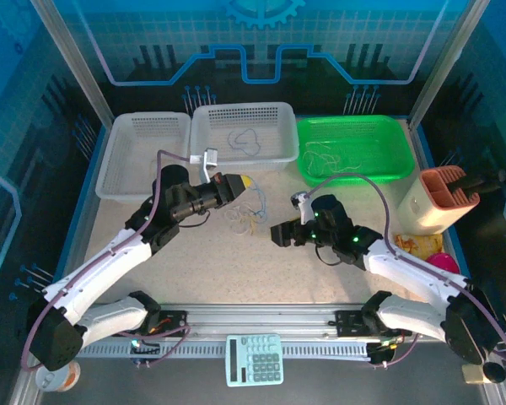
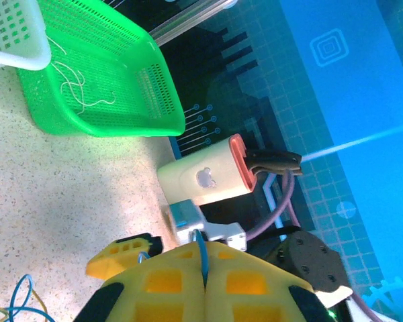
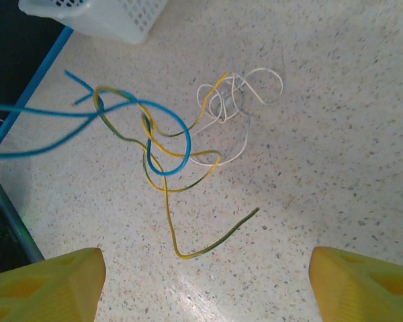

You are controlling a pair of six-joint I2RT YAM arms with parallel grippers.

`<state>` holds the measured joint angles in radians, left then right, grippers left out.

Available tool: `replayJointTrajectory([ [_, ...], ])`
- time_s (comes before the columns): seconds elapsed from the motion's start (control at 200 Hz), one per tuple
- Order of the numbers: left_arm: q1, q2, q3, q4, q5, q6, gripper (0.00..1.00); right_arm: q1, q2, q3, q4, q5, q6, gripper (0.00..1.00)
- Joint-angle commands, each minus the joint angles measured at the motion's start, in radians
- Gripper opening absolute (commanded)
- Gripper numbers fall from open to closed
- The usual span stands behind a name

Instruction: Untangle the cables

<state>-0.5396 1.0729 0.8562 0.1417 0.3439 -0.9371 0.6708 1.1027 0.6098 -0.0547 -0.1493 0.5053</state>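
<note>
Left claw (image 2: 203, 249): pressed on thin blue cable (image 2: 201, 255). Right claw (image 3: 205, 282): spread above tangled yellow and white cables (image 3: 181, 155), centre frame. Green perforated plastic basket (image 1: 358, 176) upper right.

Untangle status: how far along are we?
Done: one cable lies in the middle white basket, pale cables in the green basket. In hand: left gripper is shut on the blue cable, holding it off the table; right gripper hangs open above the tangle. Left: blue, yellow cable and white cable look looped together.
</note>
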Motion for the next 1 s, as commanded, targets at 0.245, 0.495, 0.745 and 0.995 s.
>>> replayJointTrajectory([
  [0.245,-0.004,-0.025,0.053,0.037,-0.020,-0.008,0.00,-0.003,0.126,-0.023,0.205,-0.080,0.080,0.80],
  [0.495,-0.006,-0.021,0.057,0.040,-0.026,-0.003,0.00,-0.001,0.213,-0.022,0.318,-0.137,0.137,0.30],
  [0.745,-0.003,0.016,0.203,-0.002,-0.024,0.046,0.00,0.001,0.262,-0.032,0.267,-0.028,0.133,0.00],
  [0.995,0.000,0.090,0.505,-0.094,-0.008,0.124,0.00,0.000,0.363,-0.044,0.238,0.069,0.129,0.00],
])
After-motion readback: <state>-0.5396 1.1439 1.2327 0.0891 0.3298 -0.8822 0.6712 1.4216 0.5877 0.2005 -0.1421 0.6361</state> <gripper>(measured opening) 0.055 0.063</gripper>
